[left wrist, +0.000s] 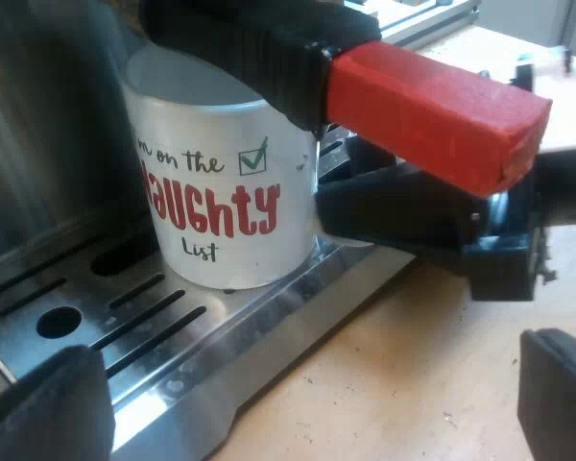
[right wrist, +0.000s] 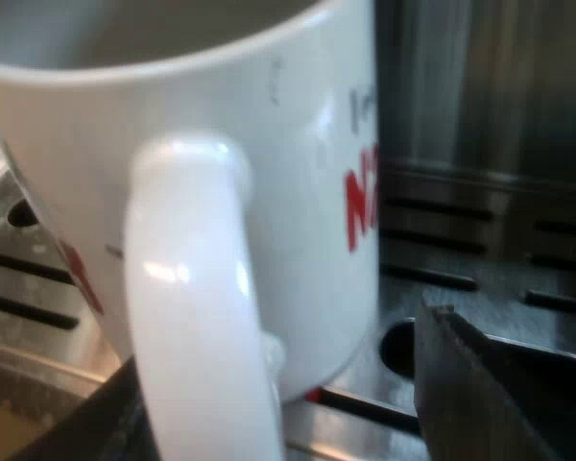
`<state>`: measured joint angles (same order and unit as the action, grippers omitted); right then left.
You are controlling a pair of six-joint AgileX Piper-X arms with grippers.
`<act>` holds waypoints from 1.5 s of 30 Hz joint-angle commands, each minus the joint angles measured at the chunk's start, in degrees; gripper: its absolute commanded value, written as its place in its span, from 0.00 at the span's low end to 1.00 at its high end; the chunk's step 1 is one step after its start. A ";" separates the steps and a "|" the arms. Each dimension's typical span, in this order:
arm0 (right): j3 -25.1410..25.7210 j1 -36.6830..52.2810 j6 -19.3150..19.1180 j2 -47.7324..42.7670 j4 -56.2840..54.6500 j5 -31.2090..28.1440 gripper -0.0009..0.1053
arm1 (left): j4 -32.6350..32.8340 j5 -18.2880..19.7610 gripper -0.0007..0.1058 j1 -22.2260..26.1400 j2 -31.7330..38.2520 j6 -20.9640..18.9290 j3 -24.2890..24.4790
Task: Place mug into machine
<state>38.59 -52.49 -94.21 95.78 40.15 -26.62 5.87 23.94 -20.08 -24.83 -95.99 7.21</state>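
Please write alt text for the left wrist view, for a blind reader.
A white mug with red lettering stands on the machine's slotted metal drip tray, below the holder's red-ended handle. The right end effector is beside the mug.

My left tool [left wrist: 302,399] gapes wide, empty; my right tool [right wrist: 283,403] stands parted.

Dark holder handle [left wrist: 298,58], red end; light wooden tabletop [left wrist: 394,379].

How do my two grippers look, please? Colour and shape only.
The left gripper has two black fingers with rounded, matte tips. The right gripper is black too; its fingers look more angular, with a straight edge. No markings are visible.
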 commanded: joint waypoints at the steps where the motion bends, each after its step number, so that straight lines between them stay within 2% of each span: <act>1: 1.03 0.33 -0.75 0.60 1.15 1.30 0.50 | -1.37 0.31 0.82 -0.24 -0.01 -0.07 -0.05; 12: 9.30 0.39 -1.03 7.59 1.15 1.61 0.50 | -1.54 0.31 0.82 -0.24 -0.01 -0.07 -0.05; 25: 10.53 1.17 -1.17 8.26 1.31 2.51 0.50 | -1.54 0.31 0.82 -0.24 -0.01 -0.07 -0.05; 33: 10.53 -1.05 -0.95 3.28 -12.13 0.92 0.50 | -1.56 0.31 0.82 -0.24 -0.01 -0.07 -0.05; 38: 10.39 -1.08 -0.95 -1.58 -26.12 0.98 0.50 | -1.42 0.31 0.82 -0.24 1.07 -0.07 -0.05; 43: 10.15 -1.64 -0.95 -5.87 -33.99 0.99 0.50 | 4.44 0.31 0.82 -0.24 5.24 -0.07 2.26; 45: 9.48 -2.35 -0.95 -8.18 -36.23 0.99 0.50 | 8.77 0.06 0.82 -0.24 7.74 -0.07 3.81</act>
<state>48.32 -54.44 -94.62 89.24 5.38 -25.45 13.14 23.94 -20.08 -18.43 -95.99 9.84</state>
